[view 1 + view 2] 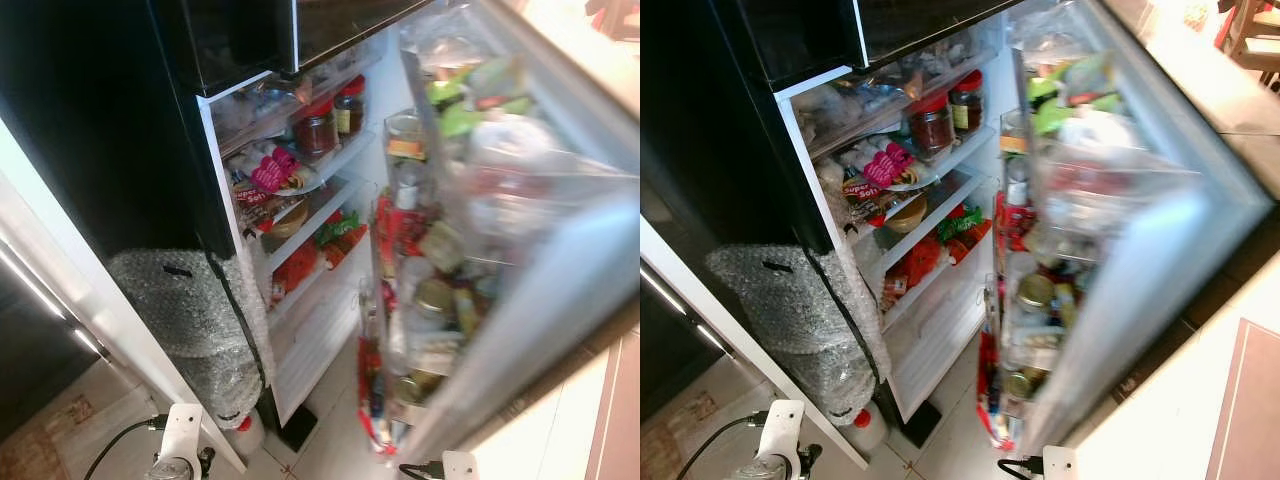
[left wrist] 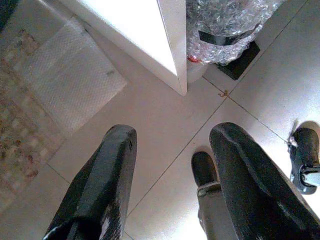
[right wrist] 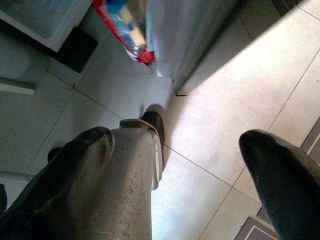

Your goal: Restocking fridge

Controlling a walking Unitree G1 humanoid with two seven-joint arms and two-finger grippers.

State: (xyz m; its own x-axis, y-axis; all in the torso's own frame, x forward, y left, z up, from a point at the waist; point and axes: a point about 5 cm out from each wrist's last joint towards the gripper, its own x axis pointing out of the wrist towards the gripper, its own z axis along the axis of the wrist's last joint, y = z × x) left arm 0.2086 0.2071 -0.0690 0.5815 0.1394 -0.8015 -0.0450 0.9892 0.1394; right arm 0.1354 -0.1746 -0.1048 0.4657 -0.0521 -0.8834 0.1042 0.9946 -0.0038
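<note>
The fridge stands open in front of me. Its inner shelves [image 1: 300,225] hold two red-lidded jars [image 1: 318,128], a pink packet [image 1: 270,170] and red and green packs [image 1: 335,240]. The open door [image 1: 540,260] swings out to the right, blurred, and its racks [image 1: 420,320] are packed with jars, bottles and packets. Both arms hang low at my sides. My left gripper [image 2: 172,185] is open over the floor tiles with nothing between its fingers. My right gripper [image 3: 180,175] is open too, above the tiles by the door's bottom corner.
Bubble wrap [image 1: 190,310] covers the lower black panel left of the fridge. A white bottle with a red cap [image 1: 243,432] stands on the floor beneath it. A patterned mat [image 2: 30,115] lies on the tiles to the left. My own foot [image 3: 150,130] is below the right gripper.
</note>
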